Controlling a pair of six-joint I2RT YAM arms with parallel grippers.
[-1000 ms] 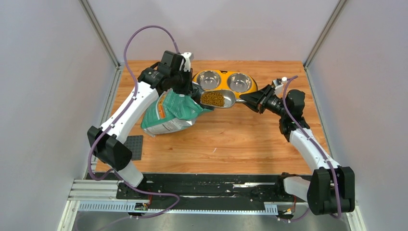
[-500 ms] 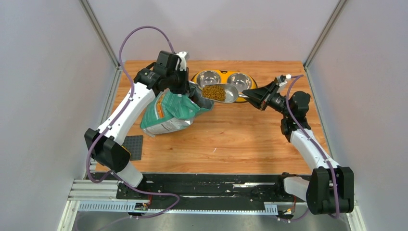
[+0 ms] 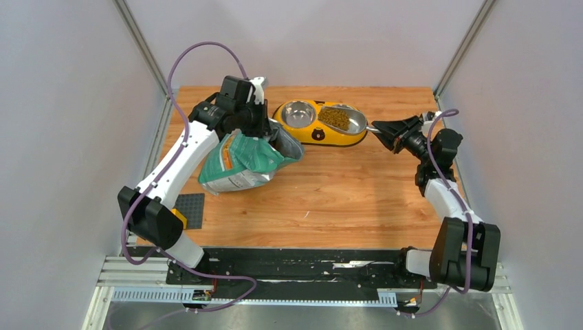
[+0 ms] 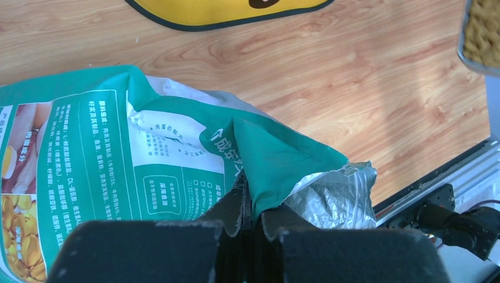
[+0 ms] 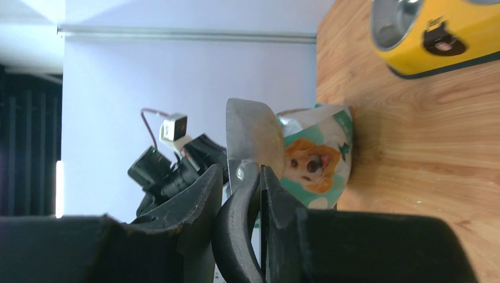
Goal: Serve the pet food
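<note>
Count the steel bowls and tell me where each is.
2: an empty bowl in the feeder's left half. The scoop of kibble covers the right half, where the second bowl sits beneath it.

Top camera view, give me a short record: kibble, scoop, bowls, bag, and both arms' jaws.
kibble: heaped in the scoop
scoop: over the right side of the feeder
left bowl: empty
bag: mouth open, resting on the table
left jaws: shut on the bag's top edge
right jaws: shut on the scoop's handle
</note>
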